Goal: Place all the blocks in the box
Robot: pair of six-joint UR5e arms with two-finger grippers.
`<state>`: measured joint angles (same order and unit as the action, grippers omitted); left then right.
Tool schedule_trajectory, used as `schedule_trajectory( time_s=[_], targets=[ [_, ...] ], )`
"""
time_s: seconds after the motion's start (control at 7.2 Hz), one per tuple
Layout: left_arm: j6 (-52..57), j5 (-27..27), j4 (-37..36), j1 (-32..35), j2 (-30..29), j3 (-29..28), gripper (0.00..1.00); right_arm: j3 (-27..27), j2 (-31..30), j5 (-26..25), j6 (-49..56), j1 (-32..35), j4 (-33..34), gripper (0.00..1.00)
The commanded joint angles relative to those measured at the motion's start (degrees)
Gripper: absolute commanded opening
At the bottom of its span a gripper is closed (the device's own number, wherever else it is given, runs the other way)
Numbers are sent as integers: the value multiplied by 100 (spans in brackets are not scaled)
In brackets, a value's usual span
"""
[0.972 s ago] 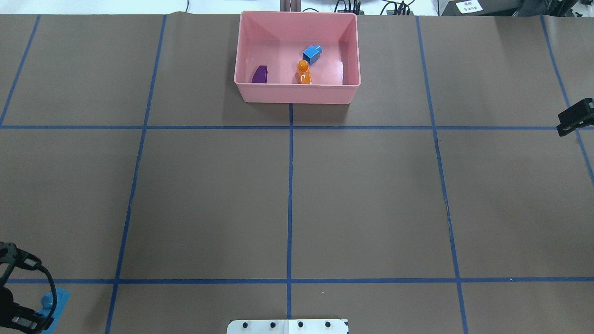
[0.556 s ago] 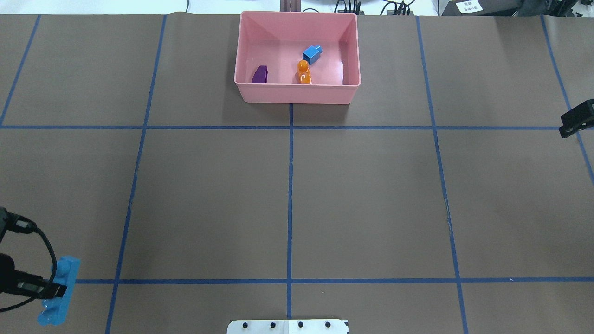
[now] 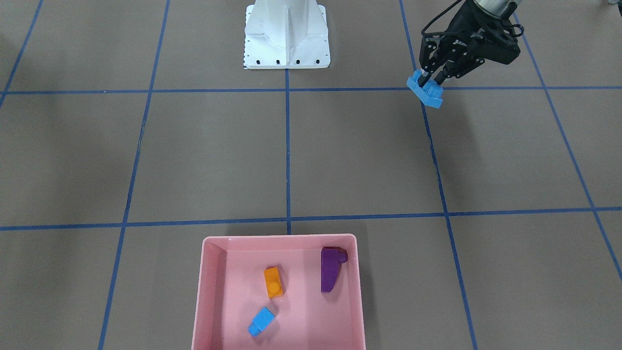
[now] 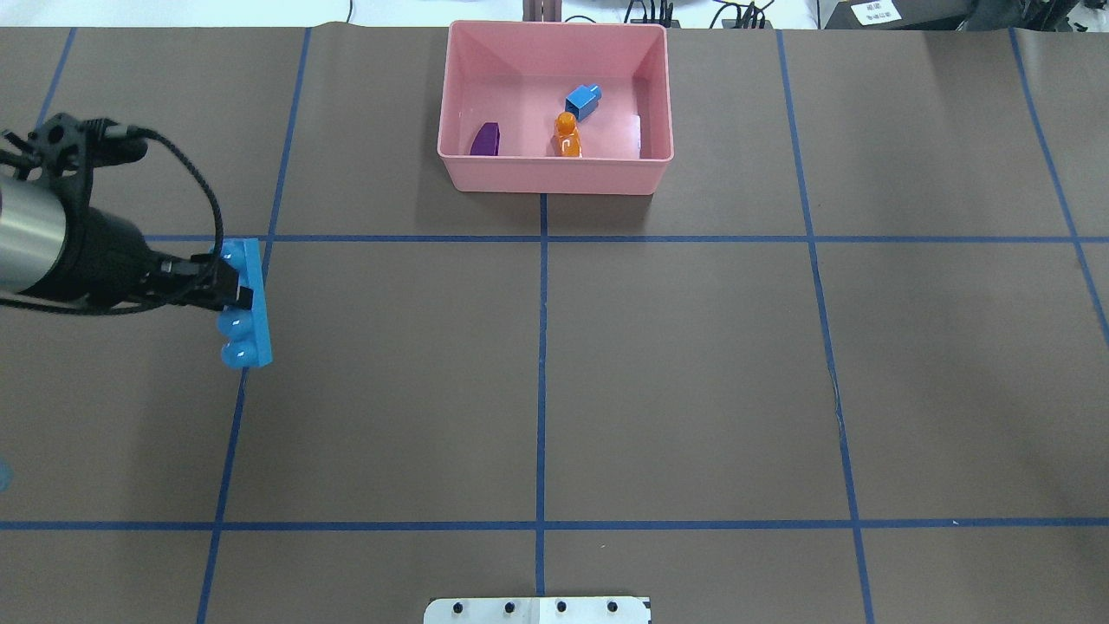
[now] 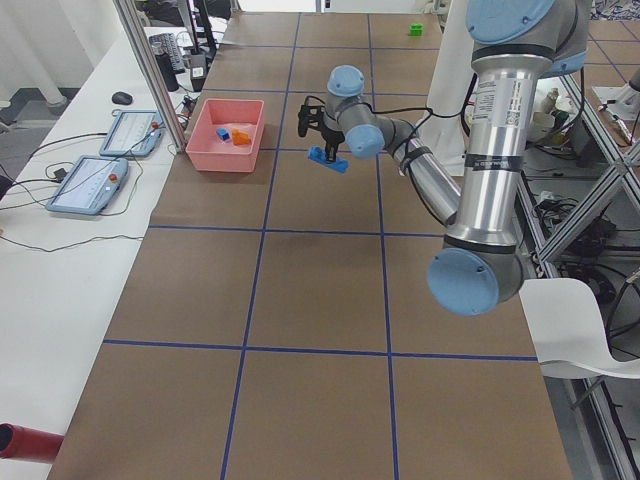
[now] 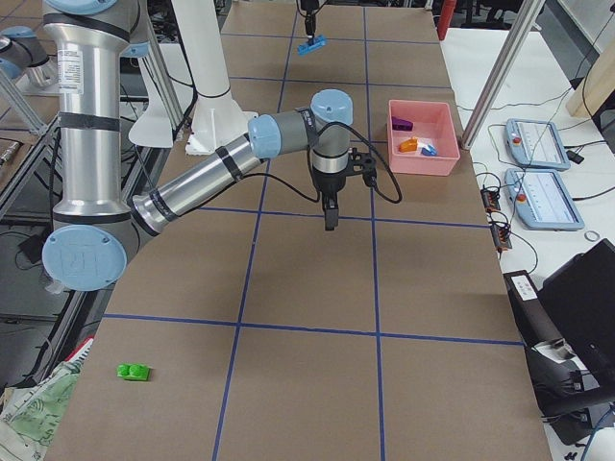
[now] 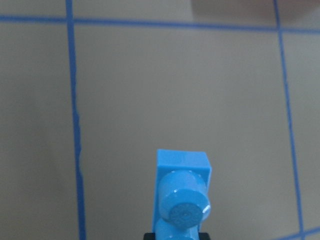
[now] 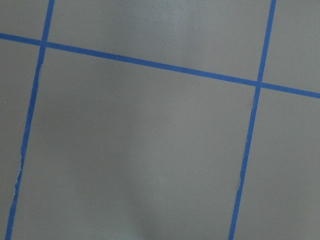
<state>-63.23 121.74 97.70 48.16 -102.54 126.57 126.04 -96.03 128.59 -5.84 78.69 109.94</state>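
My left gripper is shut on the long four-stud light-blue block and holds it above the table's left side; it also shows in the front view and the left wrist view. The pink box stands at the far middle. In the box lie the orange block, the small light-blue block and the purple sloped block. The green block lies on the table at my right end. My right gripper shows only in the exterior right view, so I cannot tell whether it is open or shut.
The white robot base stands at the near middle edge. Blue tape lines cross the brown table cover. Operator tablets lie on the white bench beyond the box.
My left gripper has risen with the long light-blue block from the near left corner and carried it forward and slightly right. My right gripper has left the overhead view at the right edge.
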Motion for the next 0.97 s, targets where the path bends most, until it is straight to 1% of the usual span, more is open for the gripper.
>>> schedule_trajectory(
  time_s=[0.0, 0.14, 0.28, 0.42, 0.69, 0.83],
  targets=[
    [-319, 7, -401, 517, -1613, -1128, 0, 34, -528, 35, 434, 251, -16, 100],
    [-635, 7, -401, 676, -2499, -1874, 0, 8, -774, 35, 417, 278, -303, 100],
    [-803, -10, -401, 686, -3178, -2595, 0, -61, -1108, 52, 391, 278, -793, 100],
    [-883, -36, -366, 730, -3777, -3307, 0, -114, -1355, 165, 391, 287, -1051, 100],
    [-937, -63, -287, 739, -4719, -4765, 0, -124, -1751, 201, 365, 287, -1359, 100],
    [-954, -246, -96, 722, -5088, -5469, 0, -141, -1796, 289, 365, 287, -1361, 100]
  ],
)
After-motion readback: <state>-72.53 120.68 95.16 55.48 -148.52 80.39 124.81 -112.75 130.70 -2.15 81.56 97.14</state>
